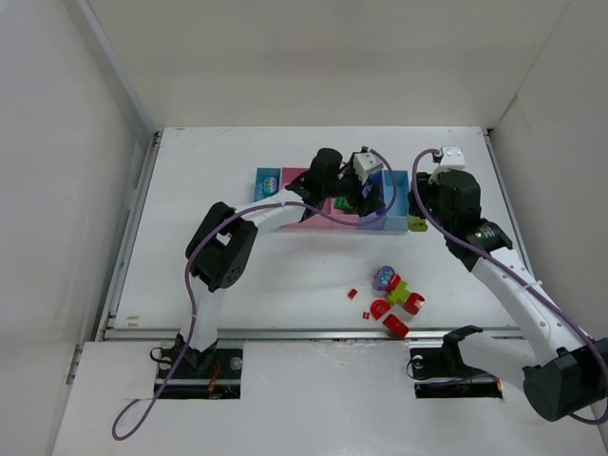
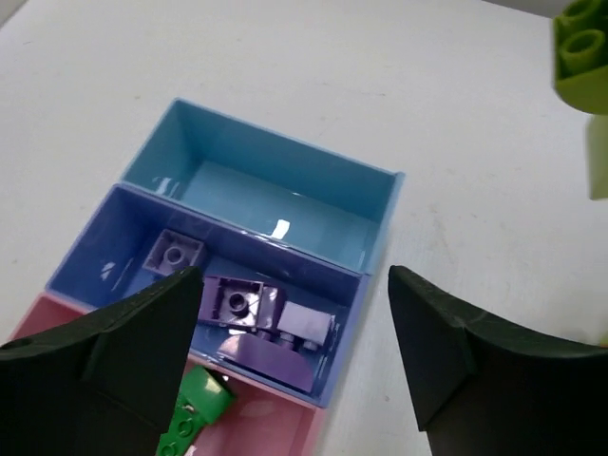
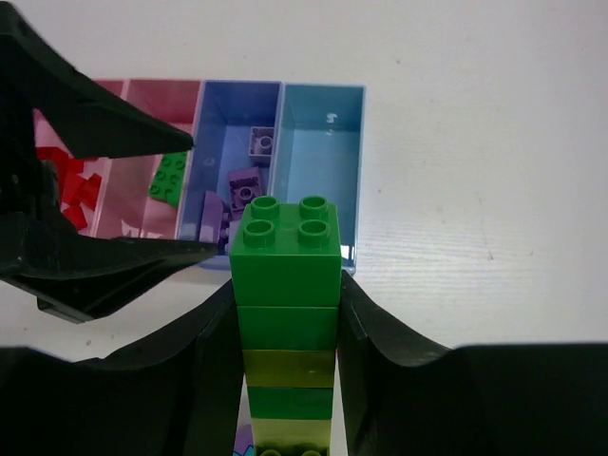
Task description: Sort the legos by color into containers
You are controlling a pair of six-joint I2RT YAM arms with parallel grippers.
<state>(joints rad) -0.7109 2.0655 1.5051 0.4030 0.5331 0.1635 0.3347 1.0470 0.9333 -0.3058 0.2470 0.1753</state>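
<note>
**Left gripper (image 2: 294,285) spread wide and empty over the bins; right gripper (image 3: 288,304) clamped on a stack of green and yellow-green plastic bricks (image 3: 288,249).**
From above, the left arm hides the middle of the row of joined shallow plastic bins (image 1: 269,195) at the counter's (image 1: 285,275) 12 o'clock. Only the wrist views show the purple bricks (image 2: 237,304) in the purple-blue bin (image 2: 95,258). The stack's lower end is cut off. Loose red, green and purple bricks (image 1: 391,302) lie at the row's 5 o'clock.
</note>
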